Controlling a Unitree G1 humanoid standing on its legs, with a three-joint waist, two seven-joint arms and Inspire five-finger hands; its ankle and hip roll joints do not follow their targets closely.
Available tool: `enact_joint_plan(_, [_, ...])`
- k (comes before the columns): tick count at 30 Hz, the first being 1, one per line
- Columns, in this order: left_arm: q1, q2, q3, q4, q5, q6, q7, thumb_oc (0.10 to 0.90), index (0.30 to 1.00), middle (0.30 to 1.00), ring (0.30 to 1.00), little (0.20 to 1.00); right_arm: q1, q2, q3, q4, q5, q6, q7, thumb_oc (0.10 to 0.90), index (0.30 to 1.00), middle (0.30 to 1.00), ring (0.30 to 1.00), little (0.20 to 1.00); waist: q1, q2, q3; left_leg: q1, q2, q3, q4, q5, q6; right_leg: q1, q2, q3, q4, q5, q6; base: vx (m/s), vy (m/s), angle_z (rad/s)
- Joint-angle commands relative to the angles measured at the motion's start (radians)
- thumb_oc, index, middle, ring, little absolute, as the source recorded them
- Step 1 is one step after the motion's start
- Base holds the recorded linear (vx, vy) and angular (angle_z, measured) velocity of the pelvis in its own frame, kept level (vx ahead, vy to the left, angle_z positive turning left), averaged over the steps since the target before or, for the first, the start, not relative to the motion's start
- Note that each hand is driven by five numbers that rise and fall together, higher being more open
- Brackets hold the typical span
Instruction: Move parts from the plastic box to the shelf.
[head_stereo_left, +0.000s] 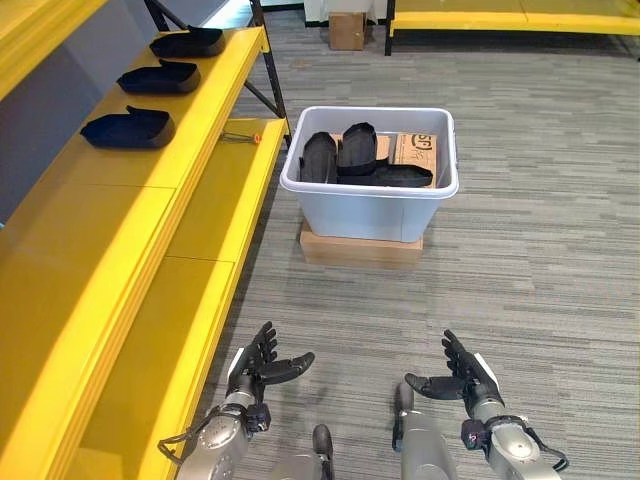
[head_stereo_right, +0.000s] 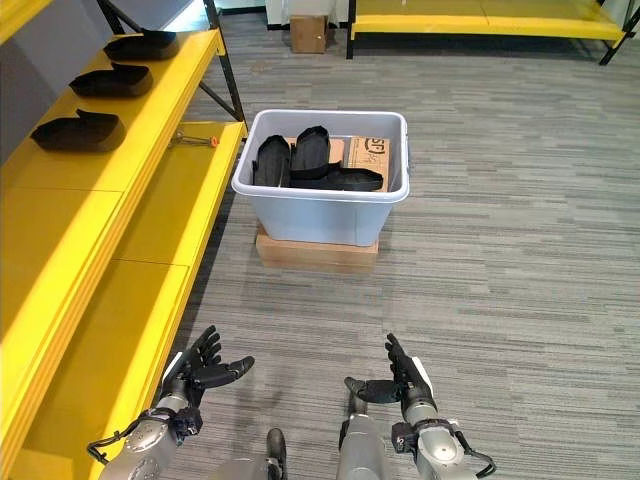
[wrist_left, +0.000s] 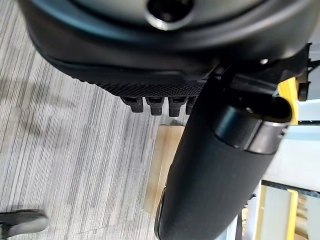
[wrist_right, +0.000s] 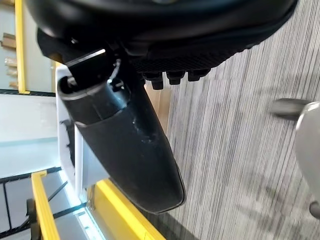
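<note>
Parts (head_stereo_left: 352, 160): black, piled in your white plastic box (head_stereo_left: 372, 207) on a cardboard slab (head_stereo_left: 360, 248), w/ three more on the yellow shelf (head_stereo_left: 120, 190). Left hand (head_stereo_left: 256, 371) & right hand (head_stereo_left: 462, 379): well above carpet, fingers spread, holding nothing.

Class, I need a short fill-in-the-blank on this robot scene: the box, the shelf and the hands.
1. The plastic box stands on a flat ____ block on the carpet.
2. ____ black parts lie in a row on the yellow shelf.
3. The left hand and right hand are both ____, holding nothing.
4. The shelf is on the robot's ____ side.

Missing words: cardboard; Three; open; left
</note>
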Motion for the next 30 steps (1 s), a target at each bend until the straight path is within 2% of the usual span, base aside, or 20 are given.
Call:
enact_joint_plan(1, [-0.025, 0.028, 0.087, -0.114, 0.020, -0.092, -0.007, 0.900, 1.000, 1.000, 1.000, 1.000, -0.026, -0.053, -0.038, -0.080, -0.025, -0.080, -0.001, 0.900, 1.000, 1.000, 1.000, 1.000, -0.023, -0.003, -0.044, 0.211, -0.042, -0.065, 0.059, -0.198, 0.011, 0.002, 0.007, 0.005, -0.103, 0.069, 0.033, 0.40, -0.177, 0.60])
enact_joint_plan(4, [-0.035, 0.013, 0.065, -0.109, 0.012, -0.085, -0.012, 0.900, 1.000, 1.000, 1.000, 1.000, -0.019, -0.063, -0.045, -0.080, -0.005, -0.080, 0.000, 0.900, 1.000, 1.000, 1.000, 1.000, -0.046, -0.009, -0.062, 0.222, -0.019, -0.111, 0.109, -0.220, -0.005, -0.021, 0.043, 0.071, -0.033, 0.068, 0.008, 0.37, -0.187, 0.52])
enact_joint_plan(6, [-0.035, 0.005, 0.054, -0.108, 0.005, -0.083, -0.016, 0.900, 1.000, 1.000, 1.000, 1.000, -0.017, -0.070, -0.045, -0.081, 0.005, -0.082, 0.001, 0.900, 1.000, 1.000, 1.000, 1.000, -0.053, -0.007, -0.075, 0.230, 0.010, -0.123, 0.119, -0.211, -0.016, -0.034, 0.071, 0.070, 0.031, 0.041, -0.013, 0.36, -0.241, 0.46])
enact_joint_plan(7, [-0.032, -0.003, 0.048, -0.111, -0.005, -0.080, -0.017, 0.900, 1.000, 1.000, 1.000, 1.000, -0.014, -0.078, -0.048, -0.083, 0.016, -0.086, 0.001, 0.900, 1.000, 1.000, 1.000, 1.000, -0.052, 0.000, -0.087, 0.234, 0.043, -0.135, 0.134, -0.177, -0.033, -0.036, 0.090, 0.044, 0.095, -0.009, -0.034, 0.31, -0.228, 0.26])
enact_joint_plan(8, [-0.032, -0.003, 0.048, -0.111, -0.005, -0.080, -0.017, 0.900, 1.000, 1.000, 1.000, 1.000, -0.013, -0.078, -0.048, -0.083, 0.016, -0.086, 0.001, 0.900, 1.000, 1.000, 1.000, 1.000, -0.053, 0.001, -0.088, 0.234, 0.044, -0.137, 0.134, -0.178, -0.034, -0.036, 0.090, 0.042, 0.097, -0.011, -0.035, 0.30, -0.219, 0.21])
enact_joint_plan(9, [-0.032, -0.005, 0.044, -0.112, -0.009, -0.079, -0.018, 0.900, 1.000, 1.000, 1.000, 1.000, -0.012, -0.081, -0.051, -0.082, 0.017, -0.088, -0.001, 0.900, 1.000, 1.000, 1.000, 1.000, -0.054, 0.002, -0.091, 0.220, 0.057, -0.142, 0.166, -0.142, -0.046, -0.023, 0.096, 0.035, 0.105, -0.029, -0.046, 0.18, -0.154, 0.34])
enact_joint_plan(11, [-0.035, -0.004, 0.037, -0.115, -0.024, -0.078, -0.021, 0.900, 1.000, 1.000, 1.000, 1.000, -0.010, -0.089, -0.052, -0.082, 0.026, -0.093, -0.002, 0.900, 1.000, 1.000, 1.000, 1.000, -0.052, 0.000, -0.087, 0.155, 0.082, -0.148, 0.311, -0.007, -0.076, 0.020, 0.117, 0.022, 0.107, -0.072, -0.080, 0.22, -0.210, 0.35])
enact_joint_plan(13, [-0.043, -0.003, 0.028, -0.119, -0.035, -0.076, -0.019, 0.900, 1.000, 1.000, 1.000, 1.000, -0.014, -0.102, -0.052, -0.079, 0.036, -0.100, -0.010, 0.900, 1.000, 1.000, 1.000, 1.000, -0.034, -0.022, -0.066, 0.037, 0.060, -0.167, 0.530, 0.111, -0.087, 0.073, 0.129, 0.025, 0.086, -0.099, -0.117, 0.14, -0.206, 0.21])
enact_joint_plan(14, [-0.045, -0.001, 0.026, -0.122, -0.037, -0.076, -0.015, 0.900, 1.000, 1.000, 1.000, 1.000, -0.018, -0.108, -0.050, -0.086, 0.036, -0.100, -0.013, 0.900, 1.000, 1.000, 1.000, 1.000, -0.021, -0.039, -0.052, -0.010, 0.024, -0.170, 0.616, 0.127, -0.090, 0.096, 0.128, 0.024, 0.077, -0.105, -0.130, 0.13, -0.177, 0.10])
enact_joint_plan(15, [-0.046, 0.001, 0.026, -0.125, -0.035, -0.075, -0.012, 0.900, 1.000, 1.000, 1.000, 1.000, -0.018, -0.112, -0.051, -0.090, 0.036, -0.098, -0.018, 0.900, 1.000, 1.000, 1.000, 1.000, -0.010, -0.047, -0.041, -0.052, 0.012, -0.156, 0.645, 0.106, -0.082, 0.117, 0.129, 0.023, 0.069, -0.113, -0.137, 0.14, -0.151, -0.18])
enact_joint_plan(16, [-0.046, 0.001, 0.025, -0.126, -0.036, -0.073, -0.010, 0.900, 1.000, 1.000, 1.000, 1.000, -0.017, -0.112, -0.052, -0.091, 0.035, -0.098, -0.022, 0.900, 1.000, 1.000, 1.000, 1.000, -0.006, -0.054, -0.033, -0.096, 0.031, -0.128, 0.640, 0.085, -0.067, 0.134, 0.123, 0.020, 0.063, -0.121, -0.137, 0.26, -0.111, -0.13])
enact_joint_plan(17, [-0.044, 0.004, 0.025, -0.129, -0.044, -0.072, -0.011, 0.900, 1.000, 1.000, 1.000, 1.000, -0.015, -0.110, -0.058, -0.092, 0.038, -0.100, -0.033, 0.900, 1.000, 1.000, 1.000, 1.000, 0.006, -0.065, -0.023, -0.156, 0.103, -0.063, 0.532, 0.052, -0.056, 0.180, 0.113, 0.013, 0.045, -0.145, -0.131, 0.21, -0.070, -0.02])
enact_joint_plan(18, [-0.044, 0.004, 0.025, -0.129, -0.044, -0.072, -0.011, 0.900, 1.000, 1.000, 1.000, 1.000, -0.015, -0.109, -0.058, -0.092, 0.038, -0.100, -0.033, 0.900, 1.000, 1.000, 1.000, 1.000, 0.006, -0.067, -0.024, -0.156, 0.100, -0.062, 0.528, 0.056, -0.055, 0.179, 0.111, 0.014, 0.042, -0.142, -0.130, 0.35, 0.063, 0.44])
enact_joint_plan(19, [-0.038, 0.008, 0.021, -0.127, -0.047, -0.074, -0.010, 0.900, 1.000, 1.000, 1.000, 1.000, -0.010, -0.109, -0.065, -0.088, 0.036, -0.102, -0.045, 0.900, 1.000, 1.000, 1.000, 1.000, 0.019, -0.067, -0.026, -0.172, 0.184, -0.031, 0.294, 0.058, -0.061, 0.213, 0.101, 0.009, 0.031, -0.170, -0.110, 0.20, 0.090, 0.43])
enact_joint_plan(20, [-0.038, 0.008, 0.021, -0.127, -0.047, -0.075, -0.010, 0.900, 1.000, 1.000, 1.000, 1.000, -0.010, -0.109, -0.066, -0.088, 0.036, -0.102, -0.045, 0.900, 1.000, 1.000, 1.000, 1.000, 0.019, -0.069, -0.027, -0.170, 0.182, -0.029, 0.286, 0.063, -0.061, 0.213, 0.099, 0.010, 0.028, -0.168, -0.110, 0.30, 0.158, 0.33])
enact_joint_plan(21, [-0.036, 0.008, 0.019, -0.124, -0.041, -0.072, -0.008, 0.900, 1.000, 1.000, 1.000, 1.000, -0.012, -0.109, -0.067, -0.086, 0.033, -0.102, -0.049, 0.900, 1.000, 1.000, 1.000, 1.000, 0.025, -0.064, -0.029, -0.162, 0.213, -0.032, 0.172, 0.087, -0.074, 0.223, 0.098, 0.016, 0.028, -0.179, -0.099, 0.23, 0.170, -0.01])
enact_joint_plan(23, [-0.036, 0.009, 0.023, -0.116, -0.027, -0.071, -0.003, 0.900, 1.000, 1.000, 1.000, 1.000, -0.012, -0.107, -0.065, -0.071, 0.021, -0.095, -0.047, 0.900, 1.000, 1.000, 1.000, 1.000, 0.037, -0.038, -0.048, -0.174, 0.303, -0.046, -0.044, 0.217, -0.120, 0.280, 0.088, 0.025, 0.016, -0.208, -0.072, 0.42, 0.300, -0.19])
enact_joint_plan(26, [-0.034, 0.009, 0.031, -0.114, -0.019, -0.071, -0.003, 0.900, 1.000, 1.000, 1.000, 1.000, -0.004, -0.105, -0.071, -0.074, 0.018, -0.090, -0.046, 0.900, 1.000, 1.000, 1.000, 1.000, 0.040, -0.027, -0.061, -0.175, 0.312, -0.004, -0.070, 0.241, -0.138, 0.327, 0.071, 0.019, 0.002, -0.217, -0.057, 0.32, 0.249, -0.06])
enact_joint_plan(28, [-0.026, 0.010, 0.032, -0.109, -0.020, -0.073, -0.013, 0.900, 1.000, 1.000, 1.000, 1.000, 0.006, -0.086, -0.068, -0.074, 0.010, -0.081, -0.026, 0.900, 1.000, 1.000, 1.000, 1.000, 0.047, -0.025, -0.080, -0.157, 0.283, -0.016, -0.015, 0.187, -0.129, 0.368, 0.035, 0.032, -0.009, -0.213, -0.031, 0.34, 0.332, -0.23])
enact_joint_plan(30, [-0.035, 0.030, 0.029, -0.121, -0.020, -0.077, -0.020, 0.900, 1.000, 1.000, 1.000, 1.000, 0.007, -0.070, -0.070, -0.083, -0.005, -0.071, -0.020, 0.900, 1.000, 1.000, 1.000, 1.000, 0.048, -0.035, -0.091, -0.187, 0.227, 0.003, 0.064, 0.134, -0.117, 0.391, -0.028, 0.045, -0.032, -0.167, 0.007, 0.36, 0.422, -0.33])
